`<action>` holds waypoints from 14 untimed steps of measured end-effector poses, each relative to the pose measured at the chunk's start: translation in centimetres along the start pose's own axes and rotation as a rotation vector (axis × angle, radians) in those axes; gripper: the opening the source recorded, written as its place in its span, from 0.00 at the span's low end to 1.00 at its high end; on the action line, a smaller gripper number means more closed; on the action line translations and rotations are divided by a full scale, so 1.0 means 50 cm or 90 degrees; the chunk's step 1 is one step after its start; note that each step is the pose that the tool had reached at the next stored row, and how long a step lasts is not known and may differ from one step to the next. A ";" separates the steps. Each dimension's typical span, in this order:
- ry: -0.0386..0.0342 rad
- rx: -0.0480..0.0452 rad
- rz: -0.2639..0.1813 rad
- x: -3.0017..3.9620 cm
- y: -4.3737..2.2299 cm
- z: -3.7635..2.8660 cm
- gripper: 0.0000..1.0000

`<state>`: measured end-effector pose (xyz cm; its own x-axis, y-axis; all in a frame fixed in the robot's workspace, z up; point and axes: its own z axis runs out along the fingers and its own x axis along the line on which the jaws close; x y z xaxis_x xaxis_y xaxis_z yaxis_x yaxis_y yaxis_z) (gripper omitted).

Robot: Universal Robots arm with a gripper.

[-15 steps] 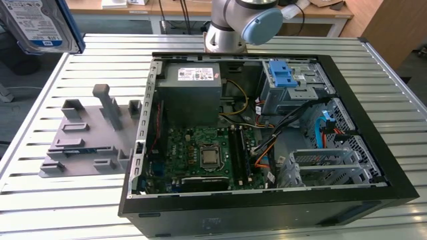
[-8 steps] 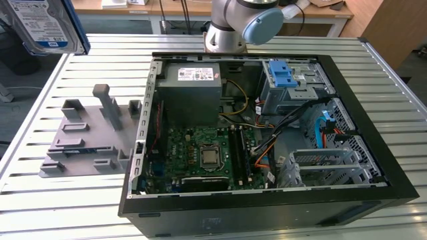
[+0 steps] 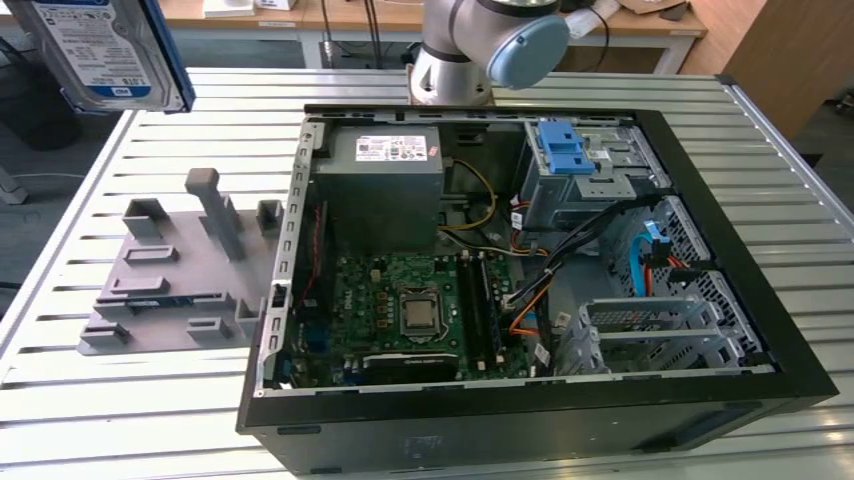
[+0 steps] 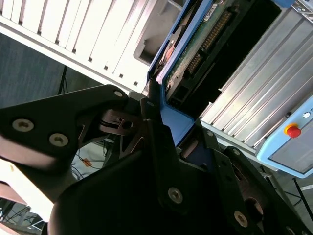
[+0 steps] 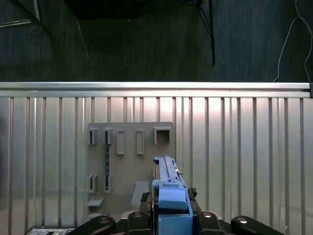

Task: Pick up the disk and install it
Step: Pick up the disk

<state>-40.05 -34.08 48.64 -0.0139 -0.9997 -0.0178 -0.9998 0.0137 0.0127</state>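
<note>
We find the disk (image 3: 107, 50) lifted clear of the table (image 3: 160, 400), at the far corner on the exterior view's left. The picture's edges cut it off there, so part of its labelled face and one blue side rail are all that can be made out.

In the second wrist view the claw (image 4: 160, 120) is closed on the disk (image 4: 195, 49), with its black fingers (image 4: 117, 122) pressed against the blue frame. The green circuit-board side of the disk faces this camera, and its far end runs out of the picture.

In the first wrist view the disk (image 5: 168, 193) is edge-on between the claw's (image 5: 171, 223) black parts; the contact points are cut off there. The grey fixture (image 5: 129, 147) lies on the table beneath it.

The open computer case (image 3: 534, 415) sits on the table just beside the fixture (image 3: 174, 270), on the exterior view's right. The arm's base (image 3: 461, 60) stands beyond the case; its upper part is cut off.
</note>
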 end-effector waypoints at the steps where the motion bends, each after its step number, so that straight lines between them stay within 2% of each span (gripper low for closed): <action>1: 0.0000 0.0000 0.000 0.001 -0.004 0.000 0.37; 14: 0.0000 -0.0013 0.000 0.018 -0.047 -0.001 0.37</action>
<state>-37.69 -35.04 48.64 -0.0140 -0.9997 -0.0178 -0.9998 0.0137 0.0148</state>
